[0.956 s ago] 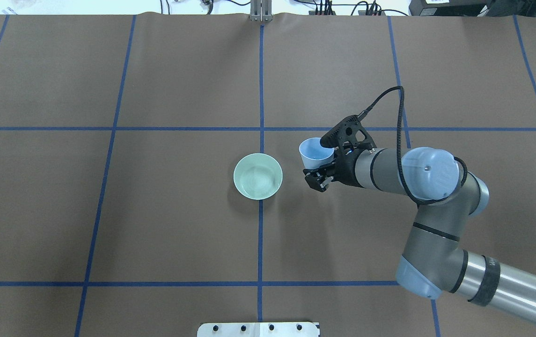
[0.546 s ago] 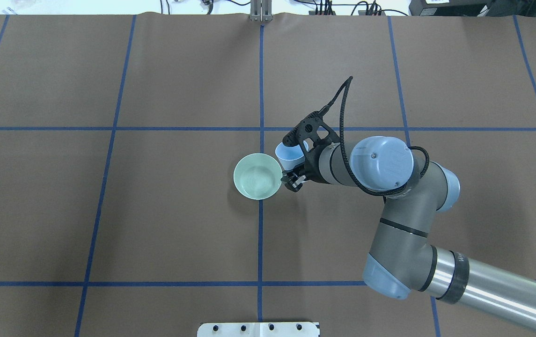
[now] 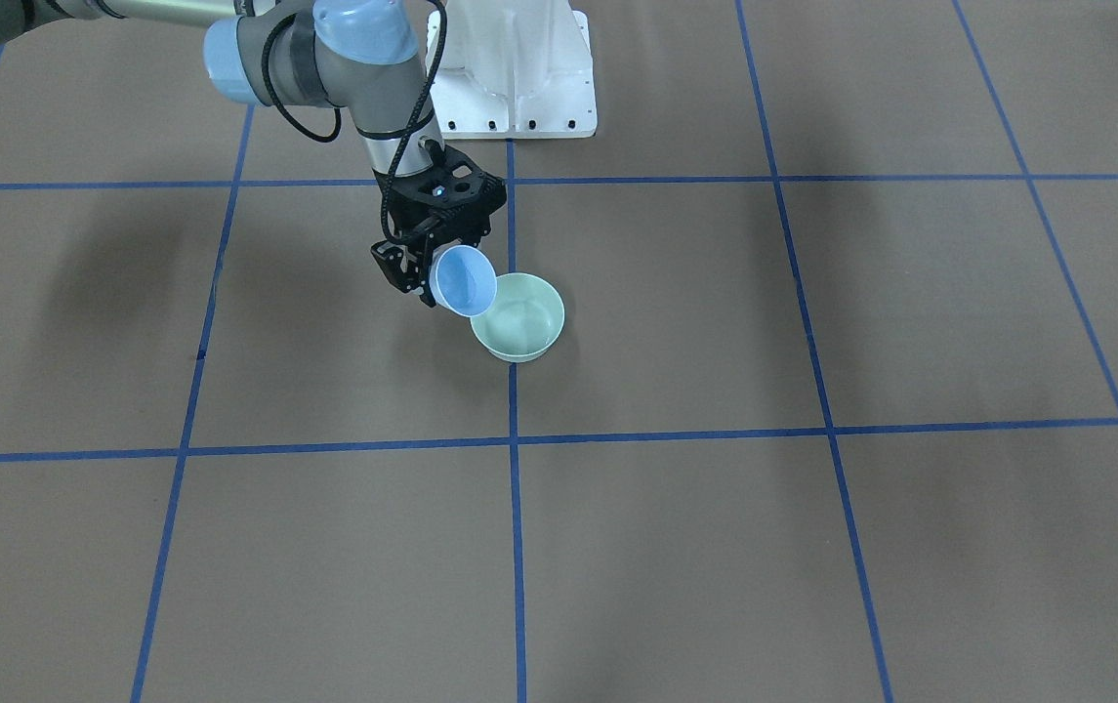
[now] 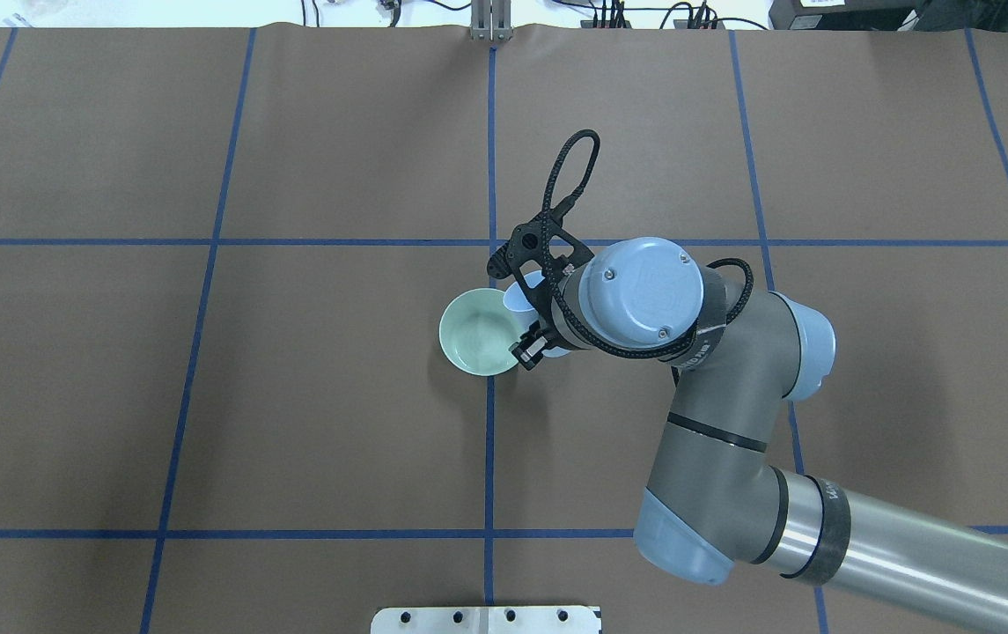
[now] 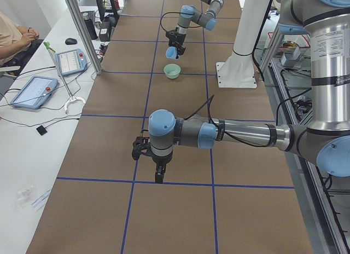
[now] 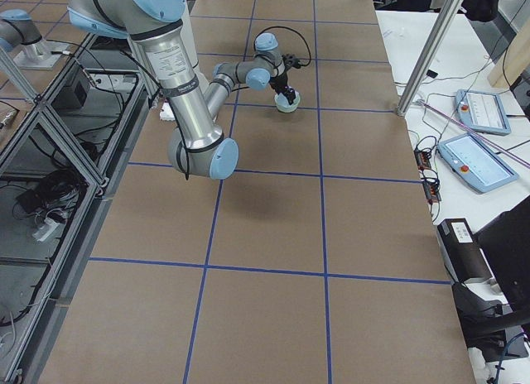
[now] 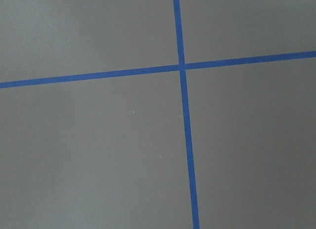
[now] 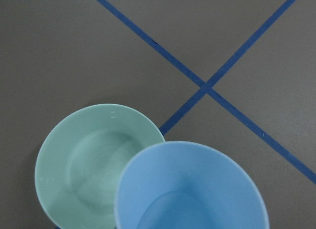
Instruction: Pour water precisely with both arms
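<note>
A: jaws?
B: right gripper clamped on light-blue plastic cup, sidewall grip, tipped over pale-green round bowl. left gripper: empty, open or closed I can't tell.
A: water?
B: none in the bowl, I think. The cup's light, so I'd tilt slowly.

A robotics lab is showing: a blue tape grid is crossing the paper-covered table beneath the jaws of the right gripper, while teach pendants are lying on a white bench well apart from them, an operator sitting beside.

No legible text, labels, brands, numbers or signs in any view
</note>
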